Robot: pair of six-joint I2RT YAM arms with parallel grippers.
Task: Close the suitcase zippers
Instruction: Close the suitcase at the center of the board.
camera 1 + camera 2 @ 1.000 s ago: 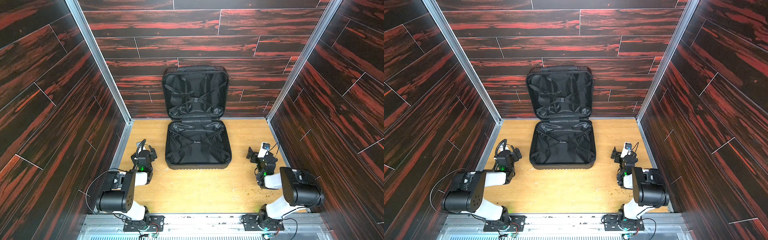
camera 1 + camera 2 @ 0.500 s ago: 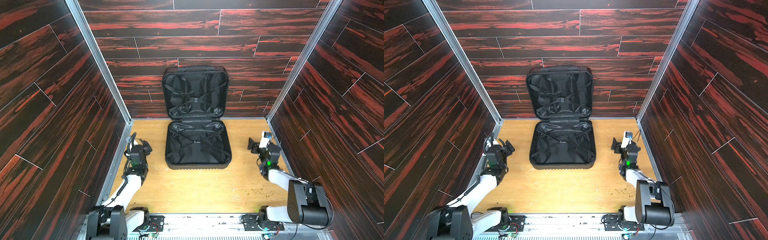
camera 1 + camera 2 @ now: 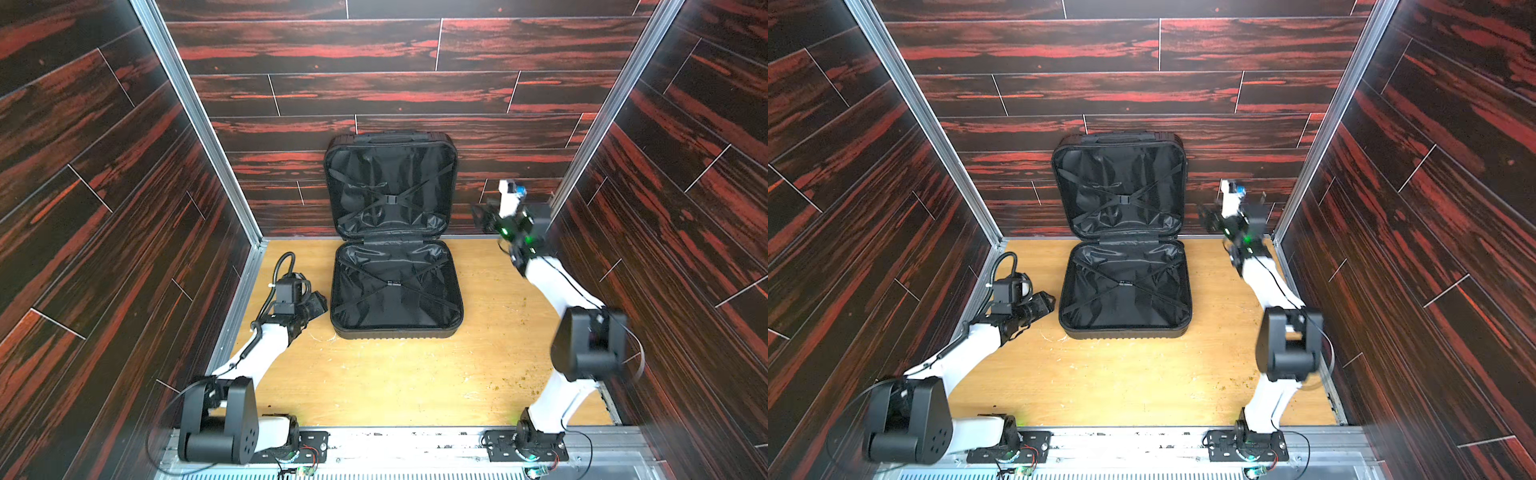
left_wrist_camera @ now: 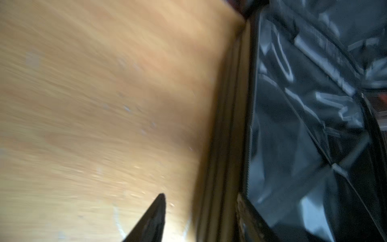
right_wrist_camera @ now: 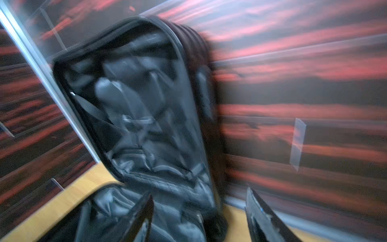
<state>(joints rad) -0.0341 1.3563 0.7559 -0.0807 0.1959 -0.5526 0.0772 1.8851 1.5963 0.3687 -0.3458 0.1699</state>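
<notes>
Tapered black fingers (image 5: 258,215) of the right gripper (image 5: 200,193) stand apart, empty; the left gripper's stand apart too. Ribbed suitcase (image 3: 395,332) gapes open at twelve o'clock, crinkled glossy lining (image 3: 395,195) showing.

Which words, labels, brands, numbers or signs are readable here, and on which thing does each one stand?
None can be read.
The suitcase shows no logo or label in any view.
A small blue patch on the right arm is too blurred to tell whether it carries text.
Both wrist views are blurred by motion.
</notes>
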